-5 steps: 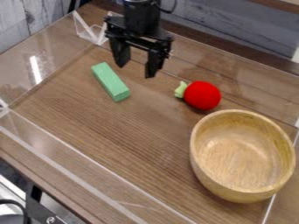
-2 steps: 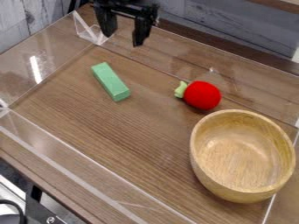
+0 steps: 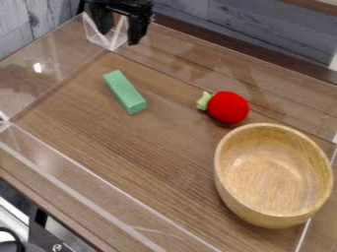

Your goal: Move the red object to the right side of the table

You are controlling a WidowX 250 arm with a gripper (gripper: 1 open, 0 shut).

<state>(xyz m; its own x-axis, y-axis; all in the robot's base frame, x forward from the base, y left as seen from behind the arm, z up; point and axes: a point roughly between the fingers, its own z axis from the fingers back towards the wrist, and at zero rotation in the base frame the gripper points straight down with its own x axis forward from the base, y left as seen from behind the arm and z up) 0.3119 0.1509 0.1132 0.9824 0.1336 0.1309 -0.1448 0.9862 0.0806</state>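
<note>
Strawberry (image 3: 230,106): lay on the surface (image 3: 158,167) just up and left of the bowl (image 3: 274,174), apart from its rim, green cap toward the block.
Bowl: wooden, stood upright at the lower right, holding nothing.
Block (image 3: 125,91): green, lay flat, well left of the bowl and left of the strawberry.
Tool (image 3: 121,31): hung at the top edge, far up-left of the bowl, fingers (image 3: 137,32) spread apart, gripping nothing.
Walls (image 3: 53,212): clear, low, bordered the surface.
</note>
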